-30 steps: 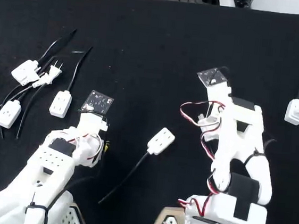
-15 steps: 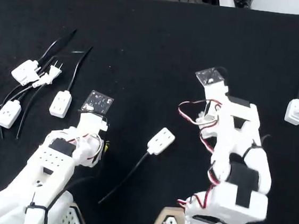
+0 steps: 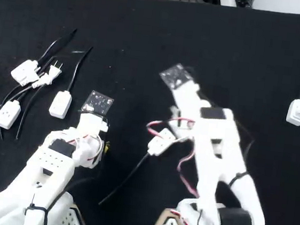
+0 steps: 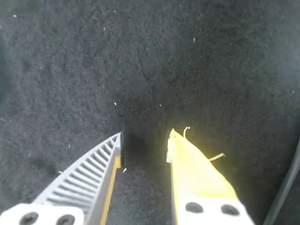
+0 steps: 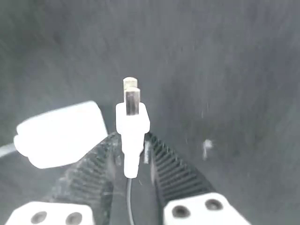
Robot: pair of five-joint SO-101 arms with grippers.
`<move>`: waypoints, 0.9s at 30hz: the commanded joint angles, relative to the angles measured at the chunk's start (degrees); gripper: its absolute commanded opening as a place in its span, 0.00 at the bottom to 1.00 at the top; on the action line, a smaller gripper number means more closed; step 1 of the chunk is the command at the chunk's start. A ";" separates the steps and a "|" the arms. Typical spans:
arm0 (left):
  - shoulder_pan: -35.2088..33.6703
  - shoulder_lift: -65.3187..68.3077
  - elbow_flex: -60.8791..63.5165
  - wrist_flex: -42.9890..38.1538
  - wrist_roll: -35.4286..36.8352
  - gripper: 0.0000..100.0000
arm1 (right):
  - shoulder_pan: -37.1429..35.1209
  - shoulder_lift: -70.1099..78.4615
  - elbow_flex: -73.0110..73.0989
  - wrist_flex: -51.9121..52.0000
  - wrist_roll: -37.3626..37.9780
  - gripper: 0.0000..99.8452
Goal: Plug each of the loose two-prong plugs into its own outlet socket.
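Observation:
My right gripper [image 5: 132, 140] is shut on a white two-prong plug [image 5: 132, 123], whose prongs point away from the wrist and whose thin cord runs back between the fingers. A white outlet socket [image 5: 61, 133] lies on the black cloth just beside the plug. From above, the right arm [image 3: 211, 138] leans over this middle socket [image 3: 161, 141]. My left gripper [image 4: 143, 140] is open just above bare cloth, with nothing between its grey and yellow fingers. The left arm [image 3: 59, 159] sits at the front left.
At the far left lie a loose plug [image 3: 55, 71] and three white sockets [image 3: 60, 104], [image 3: 7, 113], [image 3: 25, 71] among tangled black cords. Another white socket block [image 3: 298, 112] lies near the right edge. A cord trails from the middle socket toward the front.
The right arm has swung left, bringing its held plug from the middle right to beside the middle socket. The left arm has stayed still.

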 commanded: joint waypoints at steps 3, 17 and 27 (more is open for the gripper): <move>-7.08 -1.14 -4.70 2.20 0.70 0.17 | -14.07 -8.04 1.19 -3.34 -4.40 0.01; -16.75 -4.31 -9.71 7.03 4.40 0.17 | -27.69 -11.82 18.33 -28.84 -14.59 0.01; -16.13 -33.76 1.01 7.21 5.80 0.17 | -31.74 -11.82 23.96 -41.05 -15.12 0.01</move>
